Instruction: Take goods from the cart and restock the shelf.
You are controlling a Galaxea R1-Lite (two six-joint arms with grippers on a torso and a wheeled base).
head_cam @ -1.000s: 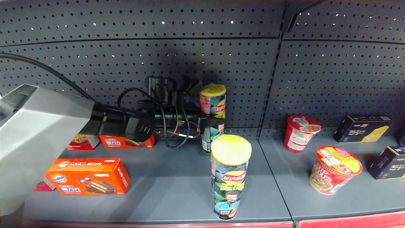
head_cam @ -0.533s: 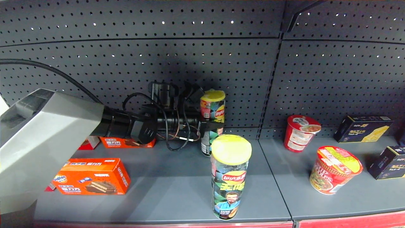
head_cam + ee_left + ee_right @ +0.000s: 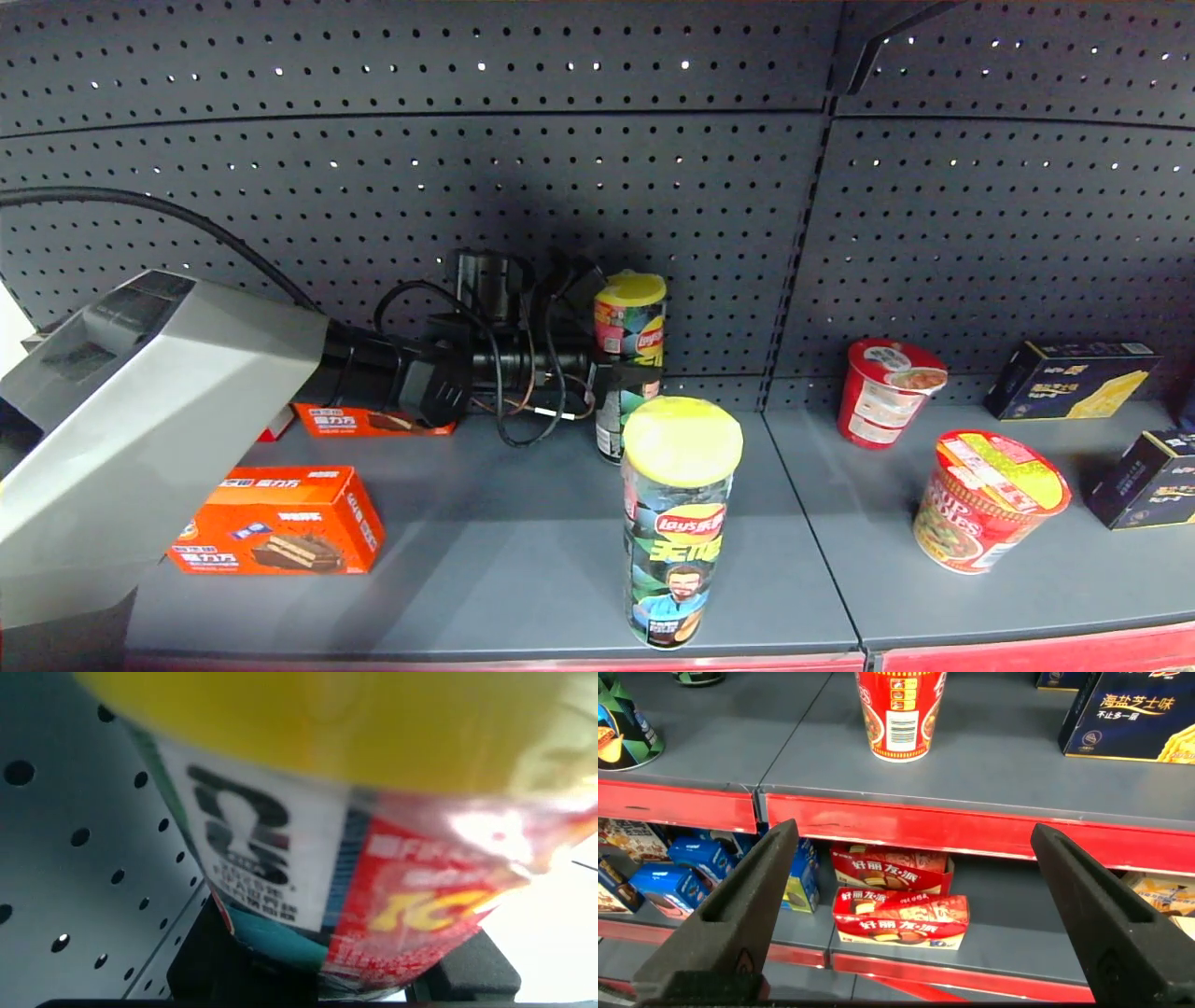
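**Left hand holds a chip can upright at the back of the shelf**

Your left hand is clenched around the middle of a tall chip can with a yellow lid. The arm reaches in level from your left, so the hand meets the can side-on, square to its long axis. That axis stands close to vertical. The can sits deep on the shelf, just in front of the pegboard wall. Its base is low against the shelf floor, but you cannot tell whether it touches.

A second chip can stands upright nearer the shelf's front edge, in front of the held one and slightly to its right, with a gap between them. An orange box lies on the shelf below your forearm.

Your right hand is spread wide and grasps nothing. It faces the shelf's red front edge, well apart from both cans.

The left arm is plainly the one in play. Letting go will likely call for a short drop, then a pull back to your left, away from the front can.
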